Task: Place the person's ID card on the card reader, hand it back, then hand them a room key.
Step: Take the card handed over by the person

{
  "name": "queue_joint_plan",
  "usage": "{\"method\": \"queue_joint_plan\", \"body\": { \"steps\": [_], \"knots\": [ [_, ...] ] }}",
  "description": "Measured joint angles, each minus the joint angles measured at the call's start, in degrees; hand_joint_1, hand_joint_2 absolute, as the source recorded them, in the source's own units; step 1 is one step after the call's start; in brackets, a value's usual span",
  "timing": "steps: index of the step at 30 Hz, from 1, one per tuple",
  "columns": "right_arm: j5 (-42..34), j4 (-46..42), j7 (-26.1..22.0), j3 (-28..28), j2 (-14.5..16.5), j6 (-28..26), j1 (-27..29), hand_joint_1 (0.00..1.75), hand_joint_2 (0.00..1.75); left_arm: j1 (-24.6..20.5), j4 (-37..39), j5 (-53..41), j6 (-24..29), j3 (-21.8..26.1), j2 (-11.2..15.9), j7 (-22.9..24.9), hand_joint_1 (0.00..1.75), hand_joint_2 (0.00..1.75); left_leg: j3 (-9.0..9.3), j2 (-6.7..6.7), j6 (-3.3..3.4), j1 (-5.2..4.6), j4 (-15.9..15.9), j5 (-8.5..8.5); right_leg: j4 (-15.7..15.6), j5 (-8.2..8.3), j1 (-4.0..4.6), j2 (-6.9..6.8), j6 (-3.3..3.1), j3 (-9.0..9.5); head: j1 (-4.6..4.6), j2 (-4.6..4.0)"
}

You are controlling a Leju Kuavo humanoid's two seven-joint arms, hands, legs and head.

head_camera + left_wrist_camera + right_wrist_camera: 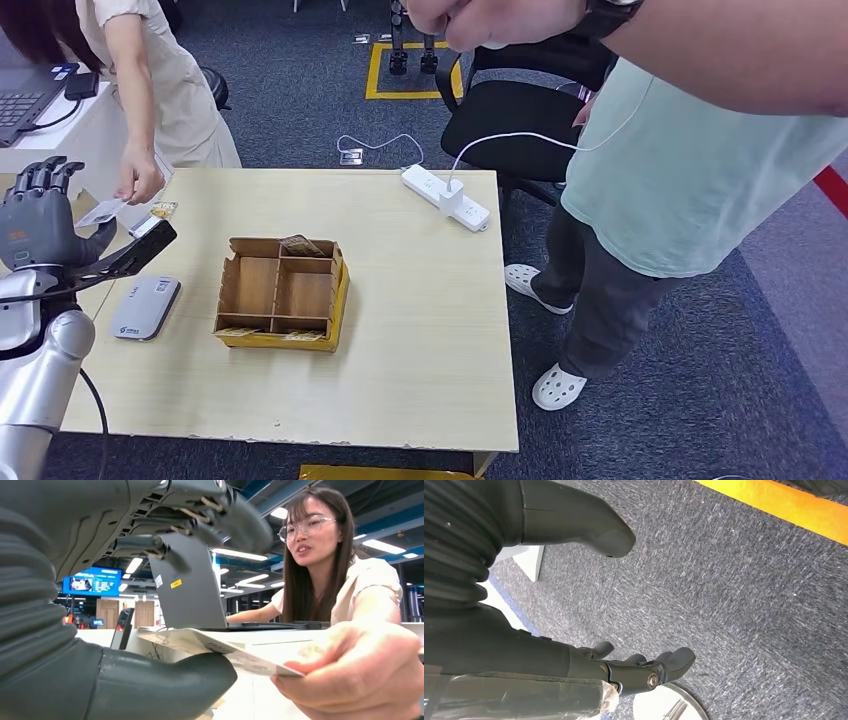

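Step 1, ID pickup: person's hand [138,178] is offering the ID card [235,655] at the desk [420,330] edge, left robot hand [40,225] is waiting spread with the card between thumb and fingers, ungripped; next it needs pinching, then carrying to the card reader [145,306]; right robot hand [644,667] is hanging loosely curled, holding nothing.

A partitioned brown cardboard box [282,293] sits mid-way on the pale wooden table [420,340]. Left of it lies a flat grey card reader [145,307]. A white power strip [446,197] lies at the far edge, right of the box. A black office chair [515,125] stands behind the table.
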Motion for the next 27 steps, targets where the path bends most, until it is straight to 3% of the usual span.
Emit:
{"method": "queue_joint_plan", "body": {
  "steps": [3,27],
  "knots": [
    [0.1,0.0,0.0,0.0,0.0,0.0,-0.1,0.0,1.75,-0.6,0.8,0.0,0.0,-0.4,0.0,-0.1,1.75,1.75,-0.01,0.0,0.0,0.0,0.0,0.0,0.0,0.0,0.0,0.0,0.0,0.0,0.0,0.0],
    [0.2,0.0,0.0,-0.3,0.0,0.1,-0.4,0.0,1.75,-2.5,4.5,0.8,2.3,-1.7,-0.3,-2.8,1.75,1.75,-0.02,0.03,0.0,0.0,0.0,0.0,0.0,0.0,0.0,0.02,0.0,0.0,0.01,0.0]
  ]
}}
